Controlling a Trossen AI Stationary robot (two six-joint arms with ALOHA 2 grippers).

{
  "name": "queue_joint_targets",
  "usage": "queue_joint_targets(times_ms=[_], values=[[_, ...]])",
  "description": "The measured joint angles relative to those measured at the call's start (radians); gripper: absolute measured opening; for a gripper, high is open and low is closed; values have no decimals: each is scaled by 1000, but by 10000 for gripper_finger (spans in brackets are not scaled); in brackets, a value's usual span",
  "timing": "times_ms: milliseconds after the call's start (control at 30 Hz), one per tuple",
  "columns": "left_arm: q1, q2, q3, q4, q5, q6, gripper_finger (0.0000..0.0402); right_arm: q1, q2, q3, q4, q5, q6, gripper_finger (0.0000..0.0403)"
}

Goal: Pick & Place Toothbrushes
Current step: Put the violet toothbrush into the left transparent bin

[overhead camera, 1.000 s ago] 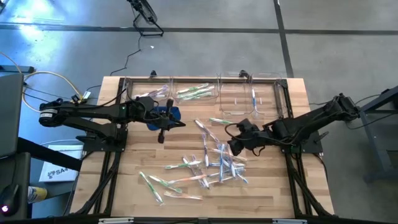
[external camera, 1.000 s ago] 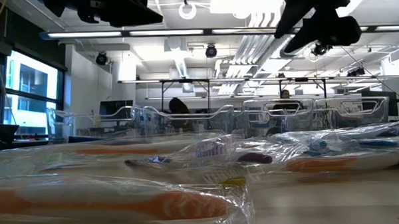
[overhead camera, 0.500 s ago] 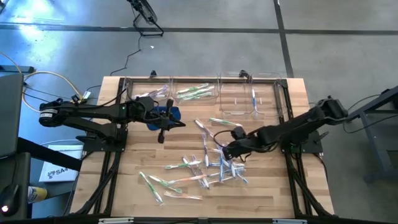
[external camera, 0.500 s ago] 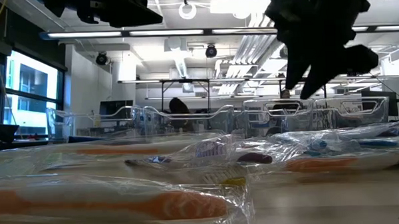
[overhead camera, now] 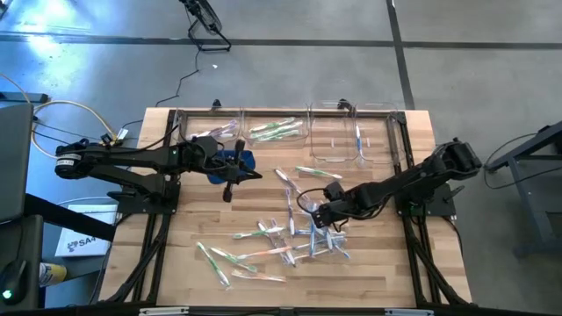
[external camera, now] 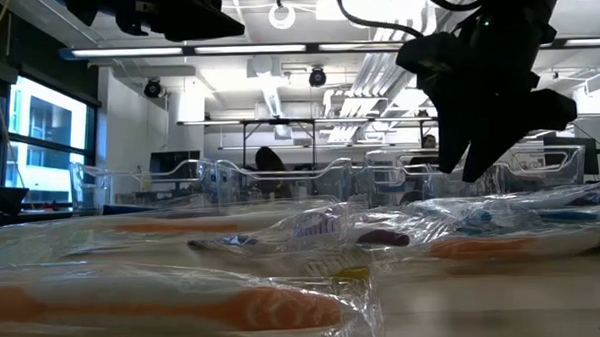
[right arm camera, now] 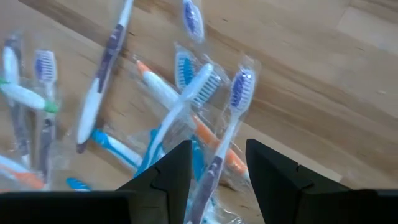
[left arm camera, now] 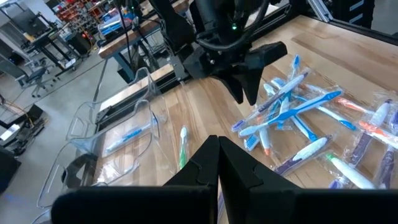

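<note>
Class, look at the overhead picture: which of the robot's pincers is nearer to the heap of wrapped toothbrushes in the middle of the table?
The right. The right pincer hangs open directly over the toothbrush heap. The left pincer waits shut off to the heap's side, by the blue cloth.

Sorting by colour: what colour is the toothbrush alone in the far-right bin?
Blue toothbrush, clearest in the left wrist view.

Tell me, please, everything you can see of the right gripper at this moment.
The right gripper is dark, with two angular fingers standing open and empty. Its arm reaches in from the table's right side, and it hangs tilted downward just over the heap of wrapped toothbrushes on the wooden table. A purple-handled brush in clear wrap lies right under the gap. No contact shows.
</note>
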Motion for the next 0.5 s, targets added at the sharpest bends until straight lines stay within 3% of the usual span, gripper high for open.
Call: queue_joint_targets(times_ms=[500], values=[[0,0,0,-8,0,0,1,1,64,0,-5,0,18,146]])
